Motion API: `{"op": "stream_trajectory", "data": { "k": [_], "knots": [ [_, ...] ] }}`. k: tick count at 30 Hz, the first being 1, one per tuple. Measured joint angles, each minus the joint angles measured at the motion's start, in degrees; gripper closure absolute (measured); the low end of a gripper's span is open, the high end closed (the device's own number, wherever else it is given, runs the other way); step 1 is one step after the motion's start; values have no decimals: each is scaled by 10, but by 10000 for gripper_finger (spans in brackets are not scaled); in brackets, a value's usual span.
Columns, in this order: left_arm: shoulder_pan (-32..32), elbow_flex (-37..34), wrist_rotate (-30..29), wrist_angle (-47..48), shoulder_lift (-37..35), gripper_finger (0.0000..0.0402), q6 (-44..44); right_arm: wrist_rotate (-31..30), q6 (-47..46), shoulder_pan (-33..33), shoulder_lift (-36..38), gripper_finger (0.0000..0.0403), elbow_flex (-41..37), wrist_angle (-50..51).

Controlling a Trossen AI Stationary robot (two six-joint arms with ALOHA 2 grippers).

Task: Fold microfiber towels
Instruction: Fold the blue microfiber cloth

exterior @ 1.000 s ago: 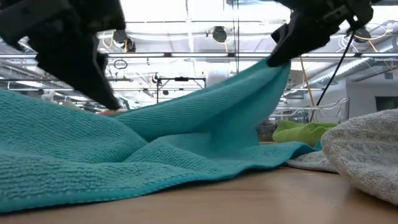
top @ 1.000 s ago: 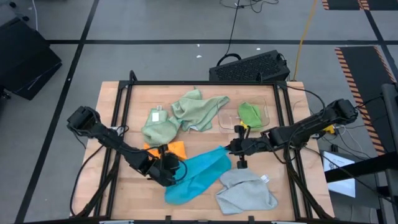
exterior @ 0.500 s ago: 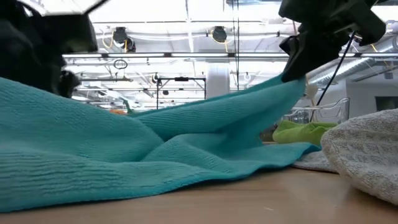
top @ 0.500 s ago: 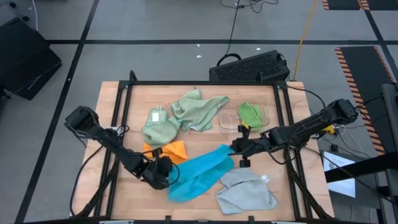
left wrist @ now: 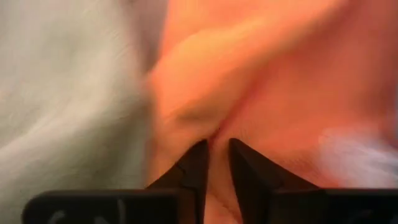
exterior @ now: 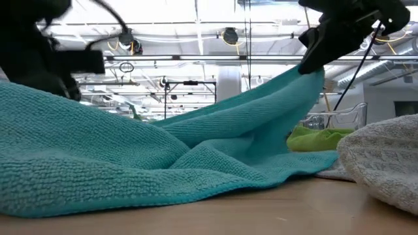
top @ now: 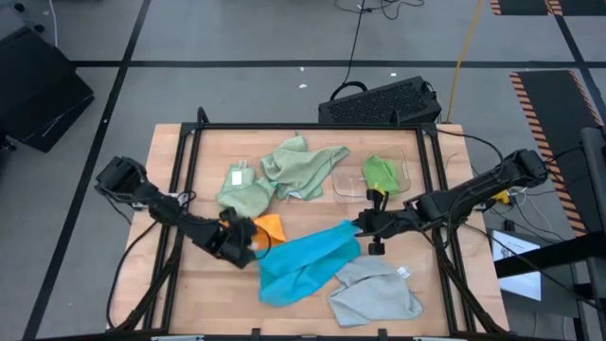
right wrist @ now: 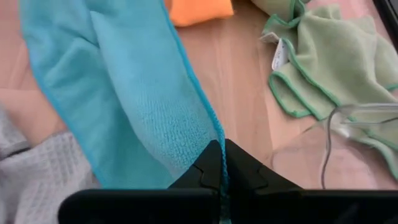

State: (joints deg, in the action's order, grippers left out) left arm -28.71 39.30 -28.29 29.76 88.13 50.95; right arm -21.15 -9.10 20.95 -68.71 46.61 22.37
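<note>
Blue microfiber towel (top: 305,264) lay stretched across the tabletop (top: 303,144), its long axis running between both arms. The right hand (top: 364,227) pinched its far corner, lifted. The left hand (top: 248,241), narrowed, nosed into the orange cloth (top: 268,227) beside the towel's near end.

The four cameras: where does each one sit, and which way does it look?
High view: above the table, looking straight down; both arms show.
Low view: at table-top height, looking level across; dark arm parts come from above.
Left wrist view: on the left arm, facing the orange towel; its fingers show.
Right wrist view: on the right arm, facing the blue towel; its fingers show.
Shared: the blue towel appears in high, low and right wrist views.
</note>
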Motion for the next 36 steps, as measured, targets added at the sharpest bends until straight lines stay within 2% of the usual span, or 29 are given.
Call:
{"op": "stream_trajectory", "data": {
  "k": [5,8,13,17,22,29,32,34,36],
  "knots": [
    [53,-29,-2,62,-2,317,97,3,-24,20,0,403,0,10],
    [72,-26,5,104,-4,316,126,4,-36,33,0,403,0,24],
    [67,8,48,93,-28,316,87,4,-50,39,0,403,0,28],
    [40,41,22,63,-52,316,43,4,-52,39,0,403,0,28],
    [-9,37,-8,-30,-61,316,26,4,-51,39,0,403,0,34],
    [-76,-7,-3,-110,-56,316,189,4,-52,39,0,403,0,37],
    [-106,-18,-33,-164,-51,316,229,4,-52,39,0,403,0,36],
    [-119,-25,-55,-169,-43,315,266,5,-51,39,0,403,0,36],
    [-122,-26,-52,-169,-28,312,306,4,-52,39,0,403,0,34]
  ]
}}
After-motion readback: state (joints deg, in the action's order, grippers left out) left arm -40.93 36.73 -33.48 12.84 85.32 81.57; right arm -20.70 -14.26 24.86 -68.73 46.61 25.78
